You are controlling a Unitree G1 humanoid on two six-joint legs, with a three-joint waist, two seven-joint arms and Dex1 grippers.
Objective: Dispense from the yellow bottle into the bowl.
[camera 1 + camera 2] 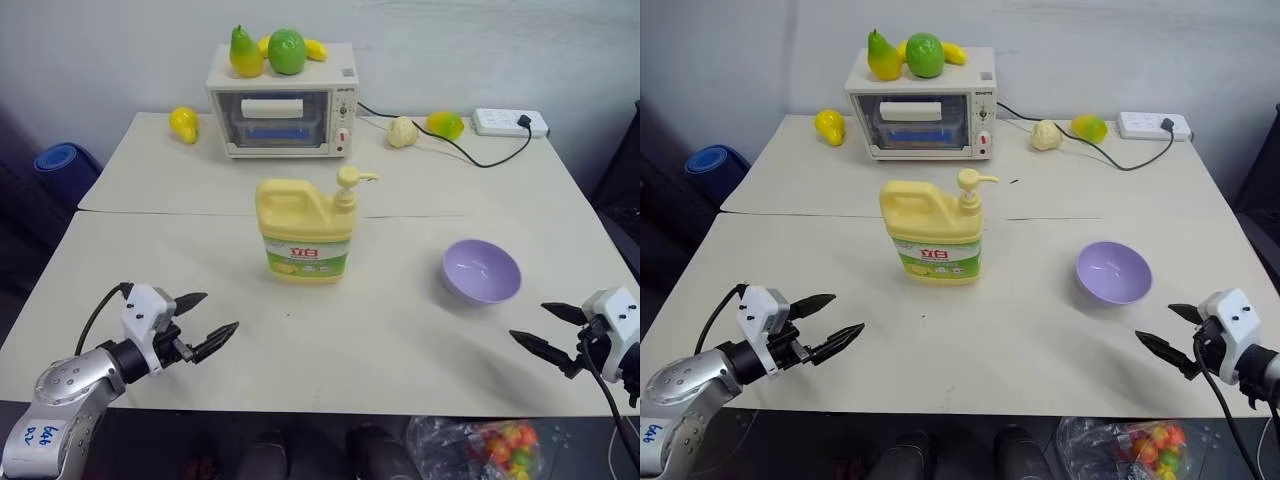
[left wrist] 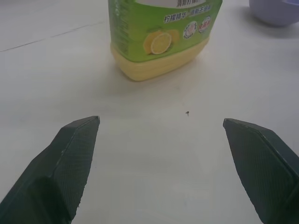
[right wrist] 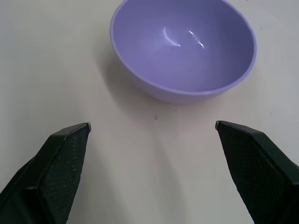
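Yellow bottle (image 1: 304,232) upright, bowl (image 1: 481,270) to its right, apart; left gripper (image 1: 205,322), right gripper (image 1: 546,329) spread wide, empty, staged for approach.

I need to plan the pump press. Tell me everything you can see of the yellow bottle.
The yellow bottle is a pale-yellow plastic jug with a built-in handle at its top and a pump dispenser whose nozzle points toward the robot's right. A green-and-yellow label with red characters and a lemon picture wraps its lower half. It stands upright on the table, mid-table, in front of the toaster oven. Nothing else touches it.
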